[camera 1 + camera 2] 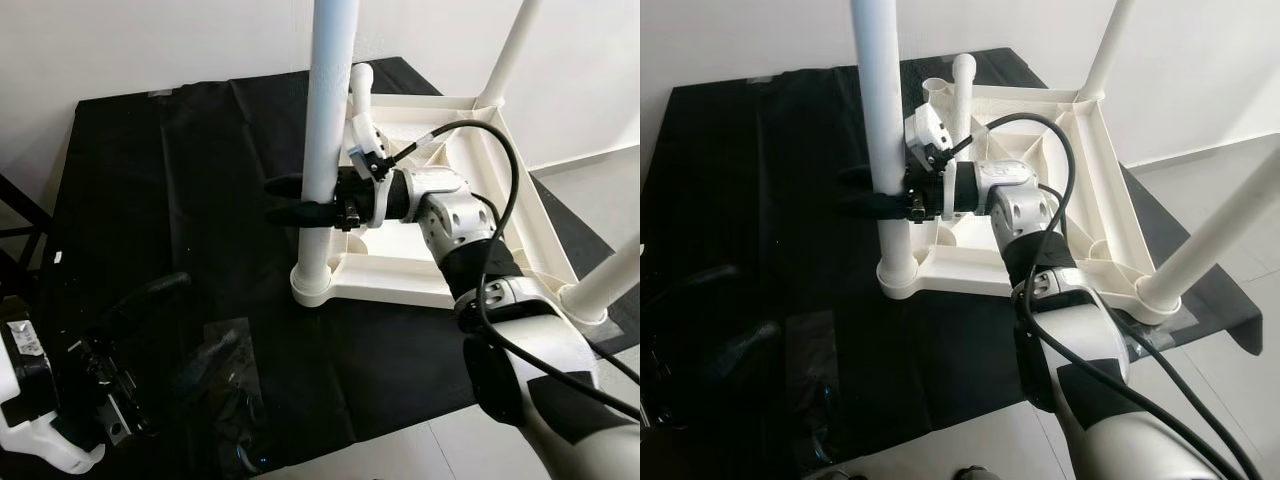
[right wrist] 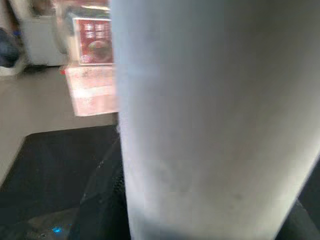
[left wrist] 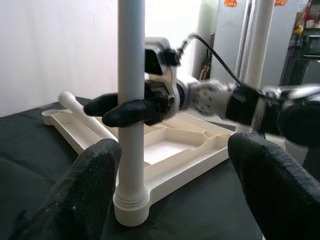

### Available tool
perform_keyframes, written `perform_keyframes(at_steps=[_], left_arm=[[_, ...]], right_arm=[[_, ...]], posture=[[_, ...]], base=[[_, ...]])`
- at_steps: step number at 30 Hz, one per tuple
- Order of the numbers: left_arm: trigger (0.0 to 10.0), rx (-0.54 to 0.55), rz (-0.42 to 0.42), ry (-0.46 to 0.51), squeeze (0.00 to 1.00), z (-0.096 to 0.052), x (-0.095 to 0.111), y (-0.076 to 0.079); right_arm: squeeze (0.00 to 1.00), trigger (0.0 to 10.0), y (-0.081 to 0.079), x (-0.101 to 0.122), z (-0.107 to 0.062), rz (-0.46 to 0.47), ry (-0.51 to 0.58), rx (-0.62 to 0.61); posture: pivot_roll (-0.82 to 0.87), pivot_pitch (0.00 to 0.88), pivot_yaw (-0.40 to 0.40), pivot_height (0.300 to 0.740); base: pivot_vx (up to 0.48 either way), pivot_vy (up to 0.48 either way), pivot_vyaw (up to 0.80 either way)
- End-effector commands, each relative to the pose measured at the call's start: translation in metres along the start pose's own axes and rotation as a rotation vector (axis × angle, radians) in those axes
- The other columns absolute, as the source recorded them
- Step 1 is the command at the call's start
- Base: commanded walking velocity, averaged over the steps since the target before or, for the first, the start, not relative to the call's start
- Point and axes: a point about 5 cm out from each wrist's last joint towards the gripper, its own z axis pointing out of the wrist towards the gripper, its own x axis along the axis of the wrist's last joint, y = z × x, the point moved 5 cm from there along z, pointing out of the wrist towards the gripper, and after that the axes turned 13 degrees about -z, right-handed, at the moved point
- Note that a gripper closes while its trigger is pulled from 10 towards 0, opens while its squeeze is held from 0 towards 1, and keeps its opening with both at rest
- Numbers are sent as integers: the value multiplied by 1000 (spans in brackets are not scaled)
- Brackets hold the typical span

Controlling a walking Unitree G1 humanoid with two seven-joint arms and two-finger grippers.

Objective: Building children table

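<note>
My right gripper point(image 1: 290, 200) is clamped around the upright white plastic leg point(image 1: 325, 140) seated in the near corner of the upturned white tabletop point(image 1: 480, 150). Three legs stand; a fourth point(image 1: 360, 90) lies loose inside. My left gripper point(image 1: 150, 300) hangs open.

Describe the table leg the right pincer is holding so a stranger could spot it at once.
On the black cloth lies an upturned white tabletop. The gripped leg stands in its near-left corner, with the right pincer clamped around it; the other upright legs stand free.
</note>
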Motion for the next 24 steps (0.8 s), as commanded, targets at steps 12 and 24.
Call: perform_keyframes(at_steps=[12,24], left_arm=[[10000,-46,-7,-10,0,6,-3,-6],[10000,-44,5,-3,0,8,-2,-8]], right_arm=[[0,0,-76,-59,-19,-69,-435,-813],[1000,10000,-55,-32,3,-38,-362,-564]], posture=[[42,152,-1,740],[75,150,-19,740]], base=[[0,0,0],[0,0,0]])
